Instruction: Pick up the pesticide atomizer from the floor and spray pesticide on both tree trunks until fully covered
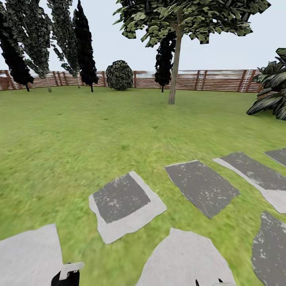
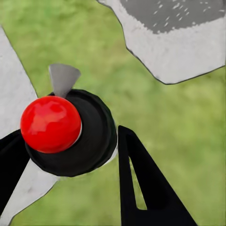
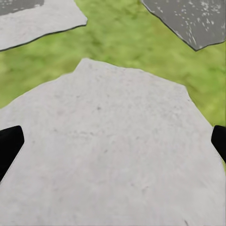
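Note:
The pesticide atomizer [image 2: 70, 132], a black bottle with a round red top, sits between the two black fingers of my left gripper [image 2: 70, 157], which is shut on it above grass and a stone's edge. In the head view that hand is a black shape with a white piece at the bottom edge [image 1: 66, 277]. My right gripper [image 3: 113, 146] is open, its fingers far apart over a pale stepping stone [image 3: 108, 150]. One tree [image 1: 173, 75] with a straight pale trunk and a blocky green crown stands far ahead on the lawn, right of centre.
Grey stepping stones [image 1: 125, 204] cross the grass [image 1: 79, 135] just ahead and to the right. A brown slat fence [image 1: 214, 80] closes the far side. Dark conifers [image 1: 85, 47] and a round bush [image 1: 119, 75] stand at the back left, a palm [image 1: 274, 91] at the right edge.

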`<state>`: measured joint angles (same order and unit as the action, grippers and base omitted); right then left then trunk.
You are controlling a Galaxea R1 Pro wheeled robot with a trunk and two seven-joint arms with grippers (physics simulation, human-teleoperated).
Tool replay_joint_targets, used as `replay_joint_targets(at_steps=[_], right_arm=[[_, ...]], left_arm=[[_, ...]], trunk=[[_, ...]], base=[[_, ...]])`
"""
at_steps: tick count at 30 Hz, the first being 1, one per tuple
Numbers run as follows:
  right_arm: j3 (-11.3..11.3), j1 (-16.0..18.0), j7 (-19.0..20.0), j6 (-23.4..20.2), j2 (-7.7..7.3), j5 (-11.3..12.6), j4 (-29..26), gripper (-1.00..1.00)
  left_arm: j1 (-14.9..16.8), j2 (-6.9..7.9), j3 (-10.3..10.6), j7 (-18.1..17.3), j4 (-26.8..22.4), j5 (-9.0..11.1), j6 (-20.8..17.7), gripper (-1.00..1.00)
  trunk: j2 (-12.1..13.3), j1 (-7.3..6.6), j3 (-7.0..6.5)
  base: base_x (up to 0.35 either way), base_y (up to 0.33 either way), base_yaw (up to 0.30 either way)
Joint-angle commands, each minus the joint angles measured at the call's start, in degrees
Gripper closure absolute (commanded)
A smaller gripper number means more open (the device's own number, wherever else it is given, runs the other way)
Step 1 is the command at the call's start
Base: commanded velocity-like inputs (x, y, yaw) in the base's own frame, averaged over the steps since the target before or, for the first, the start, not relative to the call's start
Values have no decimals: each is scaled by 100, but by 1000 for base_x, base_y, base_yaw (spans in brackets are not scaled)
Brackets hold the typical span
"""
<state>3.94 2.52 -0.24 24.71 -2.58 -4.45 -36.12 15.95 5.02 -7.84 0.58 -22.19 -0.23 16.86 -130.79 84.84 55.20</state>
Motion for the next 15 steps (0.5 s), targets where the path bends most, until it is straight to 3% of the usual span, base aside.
replay_joint_targets(at_steps=[1,5,11,15], right_arm=[[15,3,-2,16,3,-47,2,-100],[16,3,-2,16,3,-47,4,-100],[19,3,-2,16,3,-47,5,-100],[12,3,-2,16,3,-47,2,-100]], left_arm=[[4,-1,-7,8,4,-4,19,100],[4,-1,-7,7,4,-4,19,100],[4,-1,-7,11,4,-4,19,100],[4,-1,-7,10,4,-4,19,100]], trunk=[[-2,2,5],[-2,2,5],[-2,2,5],[-2,2,5]], base=[[337,0,0],[337,0,-23],[337,0,-200],[337,0,-56]])
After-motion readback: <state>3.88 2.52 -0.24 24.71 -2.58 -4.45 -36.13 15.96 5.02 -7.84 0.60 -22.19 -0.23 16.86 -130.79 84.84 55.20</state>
